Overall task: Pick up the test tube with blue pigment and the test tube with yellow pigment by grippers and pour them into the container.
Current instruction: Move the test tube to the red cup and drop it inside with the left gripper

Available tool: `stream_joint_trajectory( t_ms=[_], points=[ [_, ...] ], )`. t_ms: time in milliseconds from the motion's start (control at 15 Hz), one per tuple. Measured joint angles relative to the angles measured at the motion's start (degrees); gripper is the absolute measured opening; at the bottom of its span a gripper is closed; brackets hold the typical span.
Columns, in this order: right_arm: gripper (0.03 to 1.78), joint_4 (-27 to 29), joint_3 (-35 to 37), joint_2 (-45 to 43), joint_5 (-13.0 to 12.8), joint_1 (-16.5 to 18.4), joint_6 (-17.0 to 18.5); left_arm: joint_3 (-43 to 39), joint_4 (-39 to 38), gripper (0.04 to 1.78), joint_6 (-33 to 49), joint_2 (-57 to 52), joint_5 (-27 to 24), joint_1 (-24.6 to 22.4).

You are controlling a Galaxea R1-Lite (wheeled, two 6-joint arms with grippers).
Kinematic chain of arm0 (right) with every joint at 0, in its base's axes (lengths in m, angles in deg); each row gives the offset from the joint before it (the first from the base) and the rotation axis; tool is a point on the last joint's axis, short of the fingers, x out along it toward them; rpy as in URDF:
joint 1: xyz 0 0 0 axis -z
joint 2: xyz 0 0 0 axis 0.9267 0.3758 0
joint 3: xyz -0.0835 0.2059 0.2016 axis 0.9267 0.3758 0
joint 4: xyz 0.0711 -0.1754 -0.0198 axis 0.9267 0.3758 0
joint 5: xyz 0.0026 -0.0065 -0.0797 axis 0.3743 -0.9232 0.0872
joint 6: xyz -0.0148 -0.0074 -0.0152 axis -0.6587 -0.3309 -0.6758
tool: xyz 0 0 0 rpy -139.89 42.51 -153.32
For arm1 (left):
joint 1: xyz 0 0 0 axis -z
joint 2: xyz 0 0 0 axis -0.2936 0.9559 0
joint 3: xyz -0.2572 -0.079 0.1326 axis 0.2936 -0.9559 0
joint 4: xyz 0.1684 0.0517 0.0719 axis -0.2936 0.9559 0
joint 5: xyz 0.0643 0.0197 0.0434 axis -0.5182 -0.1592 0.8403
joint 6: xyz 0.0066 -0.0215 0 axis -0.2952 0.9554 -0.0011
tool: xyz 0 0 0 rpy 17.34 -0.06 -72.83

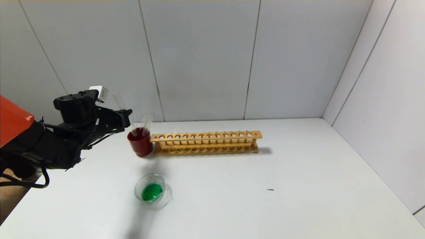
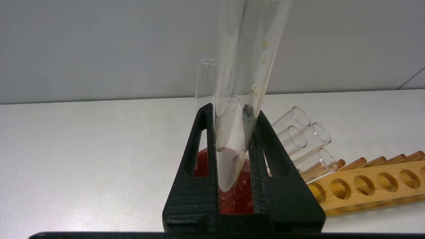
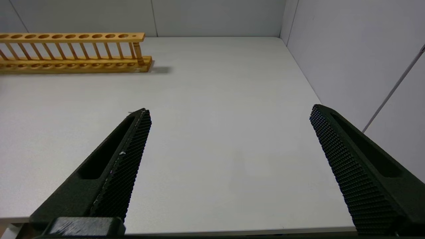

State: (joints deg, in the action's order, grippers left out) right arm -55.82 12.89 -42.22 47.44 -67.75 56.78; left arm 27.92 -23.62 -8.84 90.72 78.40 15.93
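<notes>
My left gripper is shut on a clear test tube that carries only a few yellow drops on its wall. The tube stands tilted, its round end at the mouth of the dark red cup. No tube with blue or yellow liquid in its lower end shows. The container, a clear glass dish, sits nearer the front and holds green liquid. My right gripper is open and empty above the table's front right part; it is outside the head view.
Several empty clear tubes lean in the red cup. A long wooden tube rack stands empty right of the cup. A small dark speck lies mid-table. Grey walls close the back and right.
</notes>
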Motion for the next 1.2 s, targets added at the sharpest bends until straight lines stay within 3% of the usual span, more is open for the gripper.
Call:
stream_joint_trajectory(
  t_ms=[533, 1200],
  points=[
    [1.75, 0.0, 0.0, 0.0, 0.0, 0.0, 0.0, -3.2, -8.0, 0.31, -0.5, 4.5, 0.0, 0.3],
    [1.75, 0.0, 0.0, 0.0, 0.0, 0.0, 0.0, -4.4, -9.4, 0.31, -0.8, 6.6, 0.1, 1.4]
  ],
)
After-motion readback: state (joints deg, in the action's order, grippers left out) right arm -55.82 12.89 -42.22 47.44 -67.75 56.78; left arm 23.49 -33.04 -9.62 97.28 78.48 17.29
